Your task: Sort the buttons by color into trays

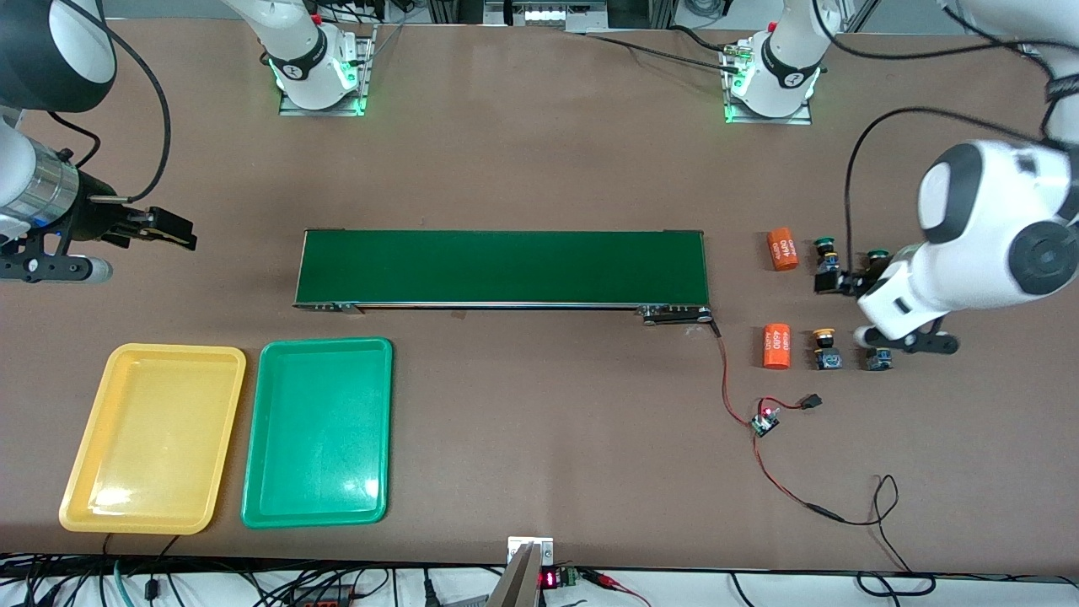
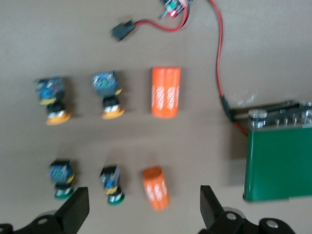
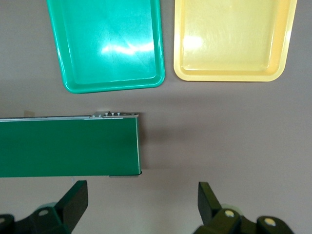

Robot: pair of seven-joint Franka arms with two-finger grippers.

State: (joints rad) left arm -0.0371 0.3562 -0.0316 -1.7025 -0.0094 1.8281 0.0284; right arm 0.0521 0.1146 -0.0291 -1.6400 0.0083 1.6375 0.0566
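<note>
While both shallow plastic trays, yellow (image 1: 152, 438) and green (image 1: 318, 432), sat bare at lower left, nothing was sorted yet. All four little yellow- and green-capped push-buttons (image 2: 83, 139) were clustered at the frame's right, under the left gripper (image 2: 141, 209), fingers spread. Right gripper (image 3: 141, 204) waited at upper left, spread too.

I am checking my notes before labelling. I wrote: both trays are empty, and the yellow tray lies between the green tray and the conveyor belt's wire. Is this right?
Not quite. Both trays are empty, but the green tray is the one in between: the yellow tray lies at the right arm's end of the table, away from the conveyor belt's wire. The front view shows it.
</note>
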